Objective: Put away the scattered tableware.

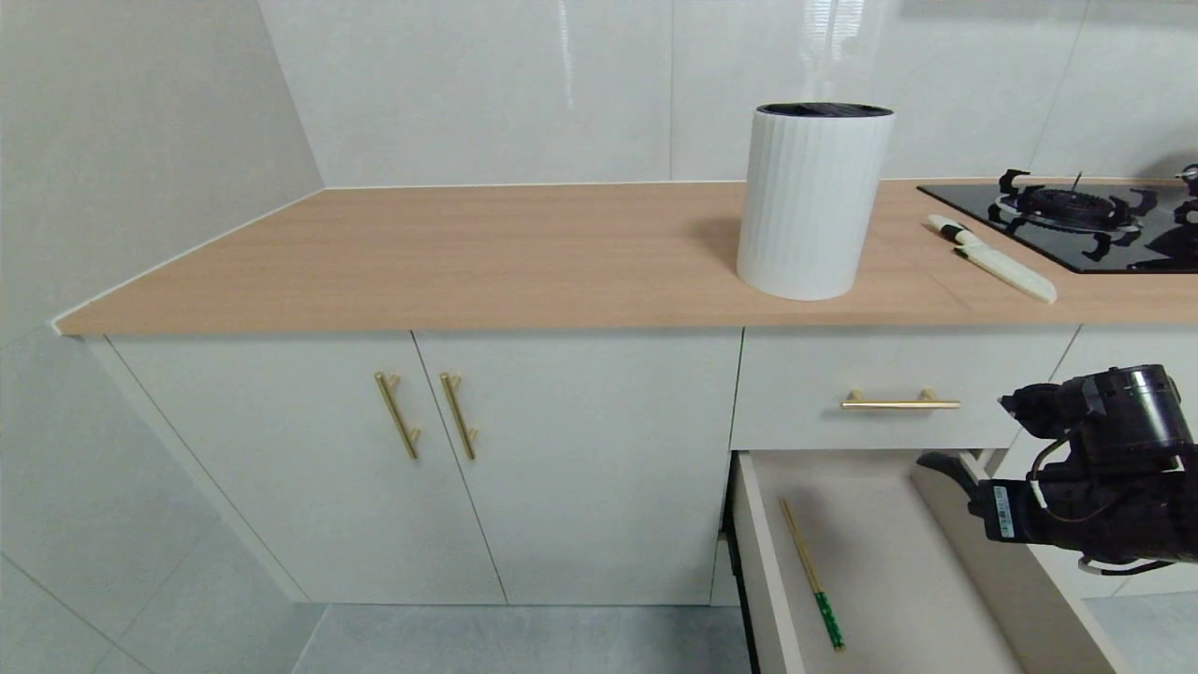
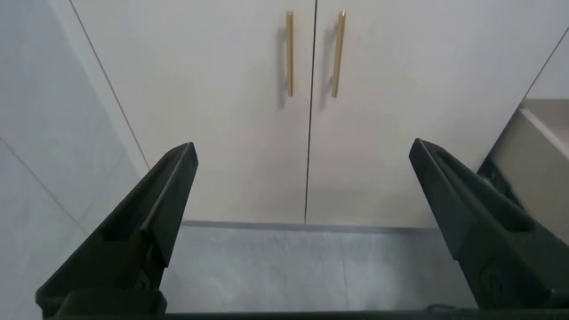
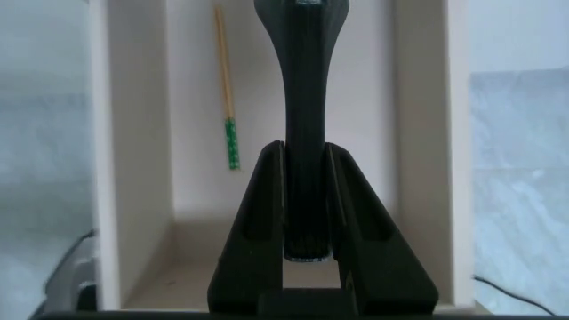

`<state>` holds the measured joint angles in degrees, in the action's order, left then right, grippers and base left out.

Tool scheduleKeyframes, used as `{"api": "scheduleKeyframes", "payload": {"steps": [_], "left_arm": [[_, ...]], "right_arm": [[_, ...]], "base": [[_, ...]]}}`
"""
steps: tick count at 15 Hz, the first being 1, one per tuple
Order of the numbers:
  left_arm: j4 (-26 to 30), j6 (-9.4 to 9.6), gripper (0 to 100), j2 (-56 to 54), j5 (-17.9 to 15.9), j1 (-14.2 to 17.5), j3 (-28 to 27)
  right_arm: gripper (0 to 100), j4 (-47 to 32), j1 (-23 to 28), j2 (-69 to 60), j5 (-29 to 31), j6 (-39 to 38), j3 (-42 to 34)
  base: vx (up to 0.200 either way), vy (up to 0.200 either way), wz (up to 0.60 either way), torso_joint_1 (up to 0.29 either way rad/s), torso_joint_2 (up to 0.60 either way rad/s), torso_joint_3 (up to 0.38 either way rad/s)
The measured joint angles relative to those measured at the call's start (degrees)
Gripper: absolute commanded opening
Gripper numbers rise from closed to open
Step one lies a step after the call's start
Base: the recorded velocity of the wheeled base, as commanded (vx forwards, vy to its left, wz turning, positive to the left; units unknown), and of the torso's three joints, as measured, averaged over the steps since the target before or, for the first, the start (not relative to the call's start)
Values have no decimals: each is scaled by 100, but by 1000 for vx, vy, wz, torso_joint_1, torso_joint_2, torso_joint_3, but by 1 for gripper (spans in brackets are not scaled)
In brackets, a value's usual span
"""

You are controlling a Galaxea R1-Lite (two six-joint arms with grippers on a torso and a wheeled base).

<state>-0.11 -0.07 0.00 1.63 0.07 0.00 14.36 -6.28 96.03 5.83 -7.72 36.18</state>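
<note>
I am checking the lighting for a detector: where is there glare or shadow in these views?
Head view: glare streaks on the wall tiles; the white canister throws a soft shadow leftward on the countertop. Left wrist view: cabinet doors evenly lit, no glare.

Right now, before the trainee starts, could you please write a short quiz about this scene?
1. True or false: the knife lies in the drawer.
2. What does the right end effector hold? A) a black utensil B) a white cup C) nothing
3. Fill in: the left end effector is ____ (open or shut).

Key: 1. False, it lies on the counter. 2. A. 3. open.
</note>
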Motion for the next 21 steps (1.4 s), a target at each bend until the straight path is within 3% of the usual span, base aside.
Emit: {"api": "scheduleKeyframes", "payload": {"steps": [8, 21], "left_arm": [[4, 0, 100, 0, 0, 0, 0], [4, 0, 100, 0, 2, 0, 0]], "right_arm": [[0, 446, -9, 505, 29, 4, -112], [0, 1008, -284, 1519, 367, 9, -199]], "base": [[0, 0, 0, -154, 440, 279], [0, 0, 0, -6, 23, 15]]}}
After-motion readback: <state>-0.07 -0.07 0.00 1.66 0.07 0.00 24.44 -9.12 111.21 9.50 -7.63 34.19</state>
